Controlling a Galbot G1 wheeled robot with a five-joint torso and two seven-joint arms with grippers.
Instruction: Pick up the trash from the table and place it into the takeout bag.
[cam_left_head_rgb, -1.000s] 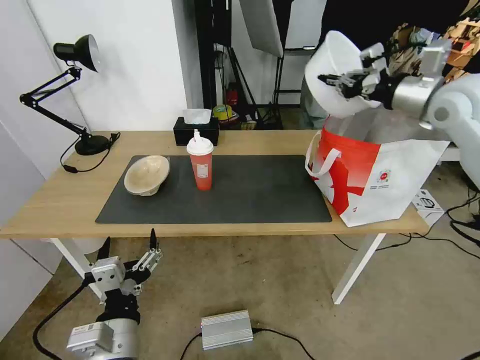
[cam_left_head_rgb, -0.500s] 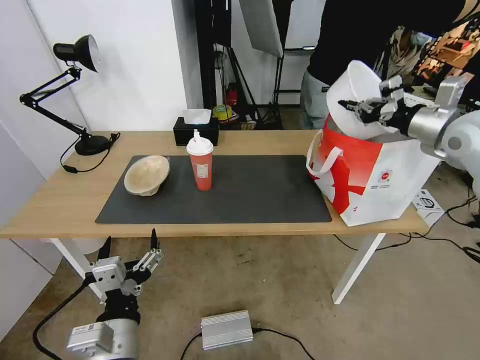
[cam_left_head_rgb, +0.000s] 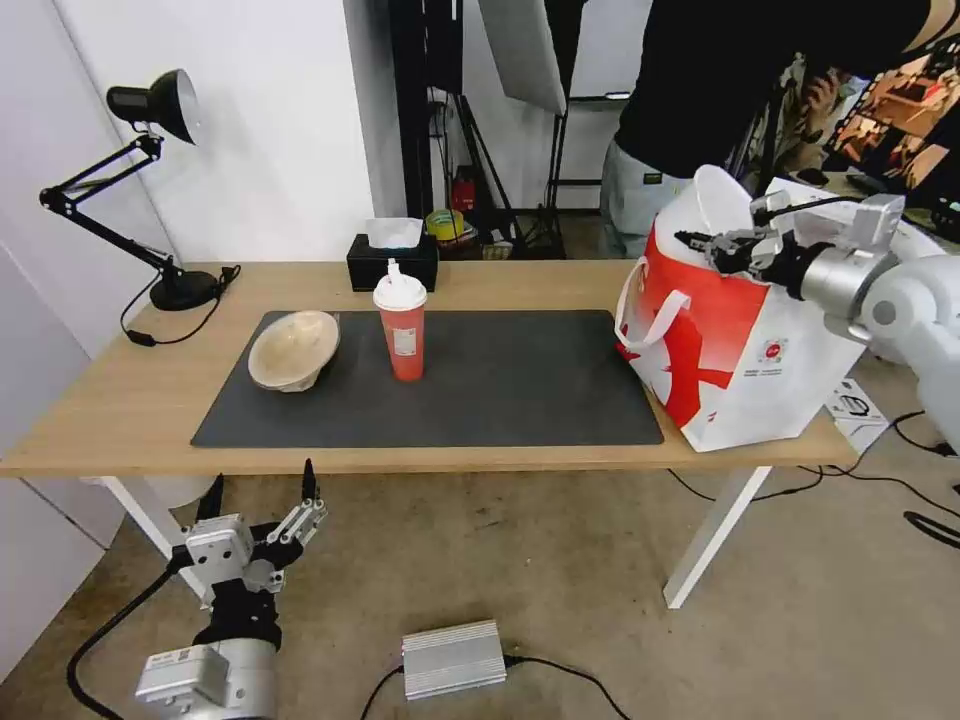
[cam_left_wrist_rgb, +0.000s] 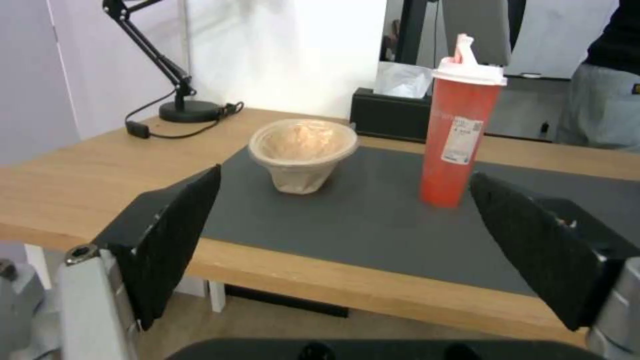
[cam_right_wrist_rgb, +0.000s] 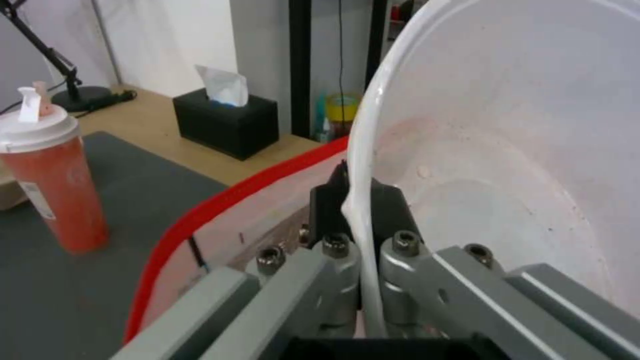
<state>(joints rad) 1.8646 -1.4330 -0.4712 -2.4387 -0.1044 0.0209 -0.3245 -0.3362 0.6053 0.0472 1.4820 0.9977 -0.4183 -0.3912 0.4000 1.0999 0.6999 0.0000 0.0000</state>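
Pinching white bowl (cam_left_head_rgb: 715, 200) rim | right gripper (cam_left_head_rgb: 718, 247) inside takeout bag (cam_left_head_rgb: 760, 350)

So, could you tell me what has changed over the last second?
The right gripper, clamped on the white bowl's rim, has lowered it from above the takeout bag into its mouth. The pulp bowl, red cup and open left gripper stayed put.

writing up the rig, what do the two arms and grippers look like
Both arms end in a silver-grey metal cuff; the right arm behind it is smooth white. The left gripper has a pale block-shaped body, slim black-tipped fingers, a small label on its cuff and a black cable looping off it. Its pads are wide, black and textured. The right gripper has grey linkage bars with hex bolts and dark fingers.
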